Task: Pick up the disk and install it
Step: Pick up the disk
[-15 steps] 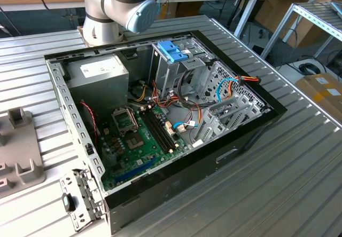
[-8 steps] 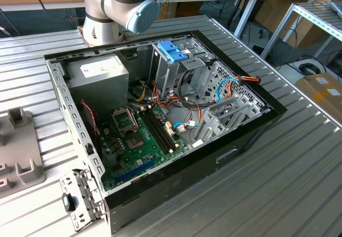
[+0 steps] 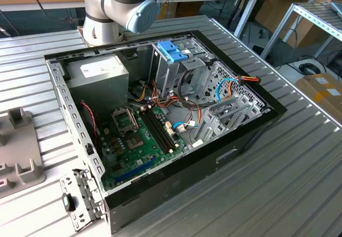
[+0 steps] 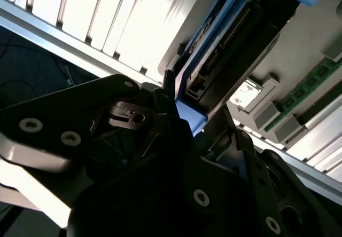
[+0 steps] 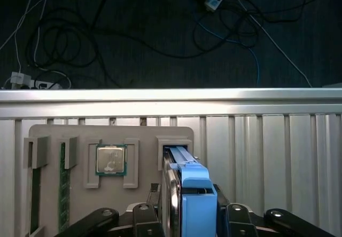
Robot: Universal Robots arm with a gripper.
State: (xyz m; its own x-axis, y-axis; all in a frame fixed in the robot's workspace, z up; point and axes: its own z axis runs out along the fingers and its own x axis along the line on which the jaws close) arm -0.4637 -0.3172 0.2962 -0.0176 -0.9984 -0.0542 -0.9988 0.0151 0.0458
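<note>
Even, soft light covers your computer case (image 3: 68, 106) in the exterior view. In the second wrist view your ribbed table (image 4: 128, 18) glares white; the gripper (image 4: 195, 117) around the disk (image 4: 222, 42) sits in shadow.

the exterior view looks down at a slant, from well back, on the open case (image 3: 160, 114) and ribbed table (image 3: 299, 157), with the grey tray (image 3: 16, 151) at the exterior view's left. both wrist views ride close behind the gripper (image 5: 189, 218), facing the disk (image 5: 196, 191) and that tray; the first wrist view also takes in floor cables (image 5: 107, 34) beyond.
</note>
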